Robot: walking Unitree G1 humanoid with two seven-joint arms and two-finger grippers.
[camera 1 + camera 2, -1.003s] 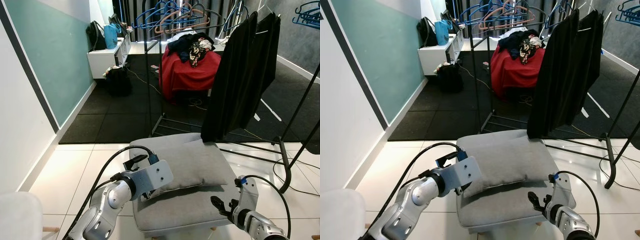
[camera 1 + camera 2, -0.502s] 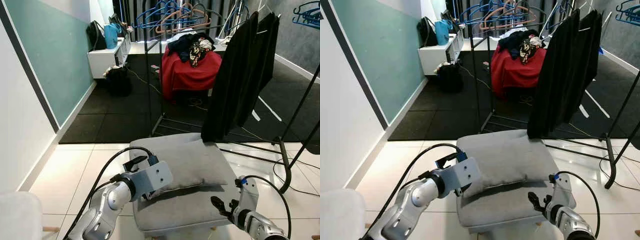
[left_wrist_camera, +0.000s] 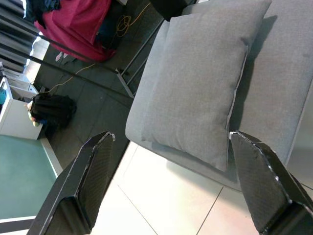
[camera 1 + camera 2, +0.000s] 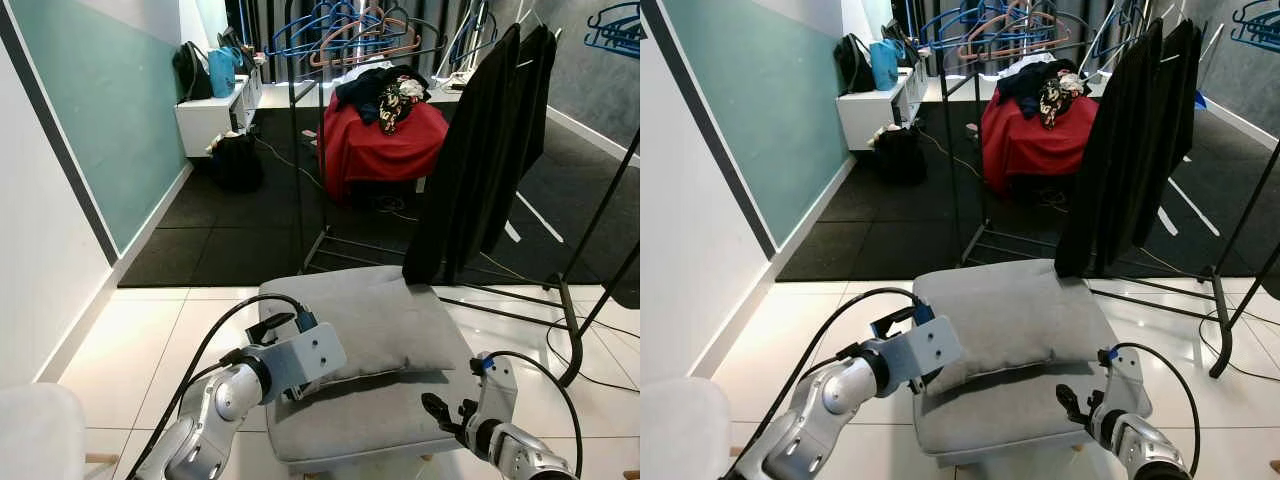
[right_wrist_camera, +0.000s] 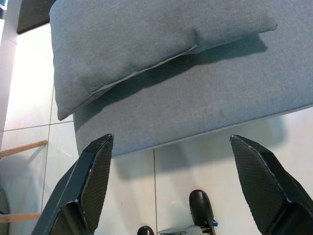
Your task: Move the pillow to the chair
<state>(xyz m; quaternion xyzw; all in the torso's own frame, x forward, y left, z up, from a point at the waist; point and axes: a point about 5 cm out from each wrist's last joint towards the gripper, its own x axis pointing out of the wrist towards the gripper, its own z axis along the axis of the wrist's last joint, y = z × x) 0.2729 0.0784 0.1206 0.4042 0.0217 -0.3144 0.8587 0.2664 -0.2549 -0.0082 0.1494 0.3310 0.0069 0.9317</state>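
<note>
Pillow: I see the grey pillow (image 4: 390, 325) lying flat on the grey chair seat (image 4: 370, 415), toward its back half, one corner near the front left edge.
Chair: I note a padded grey seat on white tile floor (image 4: 140, 330) — pillow resting on top.
Left gripper: my left gripper (image 3: 171, 186) hovers at the middle of the seat's left side, fingers spread wide apart and released, the pillow corner between them in the left wrist view but not gripped.
Right gripper: my right gripper (image 5: 171, 186) hangs low by the seat's right front edge, fingers wide apart, holding nothing; the seat edge and pillow lie ahead of it.
Background: I see a black garment (image 4: 480, 150) hanging on a black clothes rack (image 4: 590, 290) just behind the chair — a red-covered heap of clothes (image 4: 385, 130) farther back, on dark flooring.
</note>
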